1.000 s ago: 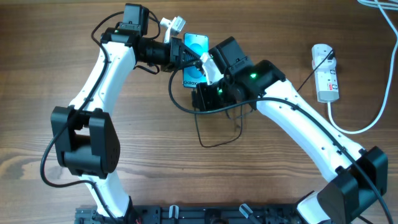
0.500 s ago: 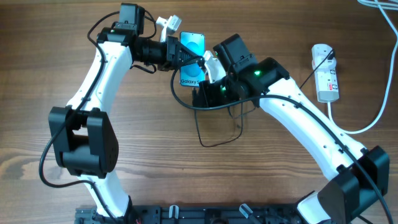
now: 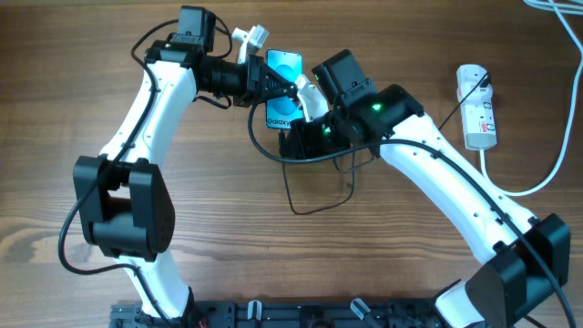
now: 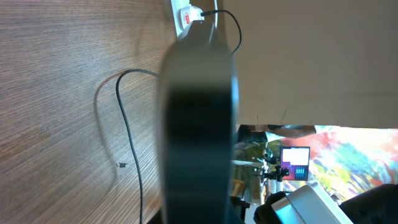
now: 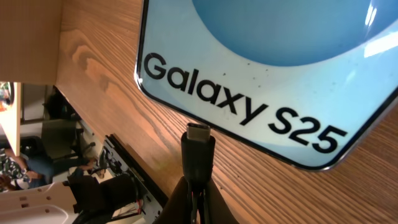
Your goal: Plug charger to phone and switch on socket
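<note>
The phone (image 3: pixel 285 66), its teal screen lit, is held off the table on its left edge by my left gripper (image 3: pixel 270 82), which is shut on it. In the left wrist view the phone (image 4: pixel 199 124) is a dark blurred slab seen edge-on. My right gripper (image 3: pixel 293 137) is shut on the charger's black connector (image 5: pixel 198 146). The metal tip stands just below the phone's lower edge (image 5: pixel 249 74), under the "Galaxy S25" text, very close or just touching. The thin black cable (image 3: pixel 293 196) loops on the table. The white socket (image 3: pixel 477 107) lies far right, apart from both grippers.
The socket's thick white cord (image 3: pixel 537 182) curves along the right side of the wooden table (image 3: pixel 228 237). The black cable also runs toward the socket (image 4: pixel 185 14) in the left wrist view. Both arms crowd the upper middle.
The phone has shifted and tilted slightly in my left gripper. My right gripper with the connector has edged up a little toward the phone's lower edge.
</note>
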